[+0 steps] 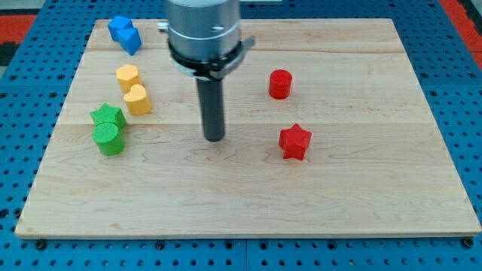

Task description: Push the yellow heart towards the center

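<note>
No pincer is fitted, so its state cannot be told. My tip (215, 138) is seen on the counter (248, 203), well to the view's right of the yellow heart (137, 98). No containers are seen.

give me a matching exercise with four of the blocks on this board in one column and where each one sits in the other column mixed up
Things:
1. blue block
2. red star
3. green cylinder
4. red cylinder

Places:
A. view's right of my tip, level with it
B. board's top left corner
C. view's right, above the star
D. left edge, below the yellow blocks

Pairs: 1-B, 2-A, 3-D, 4-C
</note>
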Action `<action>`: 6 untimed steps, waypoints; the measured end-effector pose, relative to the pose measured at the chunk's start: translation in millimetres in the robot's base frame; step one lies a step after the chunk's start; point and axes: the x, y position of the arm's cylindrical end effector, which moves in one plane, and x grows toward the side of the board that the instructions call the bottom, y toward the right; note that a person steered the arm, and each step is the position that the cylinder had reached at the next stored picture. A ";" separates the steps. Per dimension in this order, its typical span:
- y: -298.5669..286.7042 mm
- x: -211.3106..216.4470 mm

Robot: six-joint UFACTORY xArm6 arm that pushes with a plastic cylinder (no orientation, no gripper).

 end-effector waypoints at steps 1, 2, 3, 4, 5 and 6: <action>-10.4 -64.1; -60.9 -99.9; -115.7 -129.5; -119.5 -124.2; -126.1 -88.8; -138.2 -66.9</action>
